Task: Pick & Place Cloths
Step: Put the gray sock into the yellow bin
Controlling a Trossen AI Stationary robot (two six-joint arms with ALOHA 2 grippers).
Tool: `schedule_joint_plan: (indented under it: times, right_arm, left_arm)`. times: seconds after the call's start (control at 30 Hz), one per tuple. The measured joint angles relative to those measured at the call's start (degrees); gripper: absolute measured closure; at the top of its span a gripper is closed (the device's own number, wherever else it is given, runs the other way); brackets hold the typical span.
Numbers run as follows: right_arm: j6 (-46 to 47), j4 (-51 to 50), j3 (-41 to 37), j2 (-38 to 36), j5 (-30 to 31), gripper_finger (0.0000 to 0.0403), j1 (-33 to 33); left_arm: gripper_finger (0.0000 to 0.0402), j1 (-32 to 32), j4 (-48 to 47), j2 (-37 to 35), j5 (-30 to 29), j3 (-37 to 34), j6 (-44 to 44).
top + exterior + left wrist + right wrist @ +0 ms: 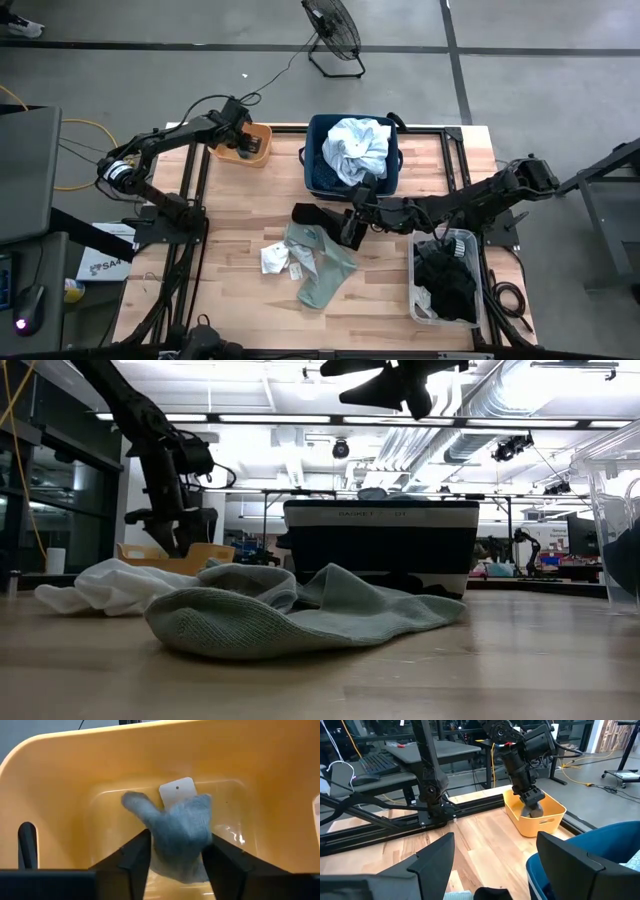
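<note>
Light wood-plank table [240, 230] on dark frame, grey concrete floor around, black floor fan [333, 30] at 12 o'clock beyond the table edge.

Orange plastic tub [245, 145] at roughly 10 o'clock on table. Left gripper [243, 135] down inside it, opening to let go of a grey knit sock [179, 835]; in left wrist view sock bunched between both dark fingers [134, 862], hanging over tub floor. Same seen from right wrist view: left gripper in the tub with grey piece at its tips.

Navy square fabric bin [352, 155] at 12 o'clock, holding pale blue-white shirt [358, 148] heaped on top.

Right gripper [355, 228] near table centre, raised above the surface in low view, just beside a black cloth piece [318, 213]. Fingers spread apart, nothing between them in right wrist view.

Grey-green sock cloth [325, 265] flat on table at about 6 o'clock from centre; small white piece [275, 260] touching its 9 o'clock side. Low view: grey-green cloth [290, 610] in front, white piece [110, 585] behind it toward tub.

Clear plastic bin [448, 275] at 4 o'clock, black garments [450, 280] piled inside.
</note>
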Motion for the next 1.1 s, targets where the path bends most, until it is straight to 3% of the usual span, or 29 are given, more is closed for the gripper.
schedule_joint_plan:
  times: [0.27, 0.47, 0.83, 1.1]
  right_arm:
    - [0.4, -0.4, 0.0, 0.0, -1.2, 0.013, 0.0]
    - [0.4, -1.3, 0.0, 0.0, -2.2, 0.013, 0.0]
    - [0.4, -12.3, 0.0, 0.0, -15.6, 0.013, 0.0]
    - [1.3, -18.9, 0.0, 5.6, -21.5, 0.0131, 0.1]
  left_arm:
    - [0.0171, 0.0, -0.1, -1.5, 0.0, 0.0, 1.7]
    - [0.0169, 0.0, -0.6, -7.1, 0.1, 0.1, 3.1]
    - [0.017, -0.5, -5.4, -19.7, 6.6, 0.1, 7.2]
    - [0.017, -6.2, -7.2, -24.2, 7.1, 0.1, 7.5]
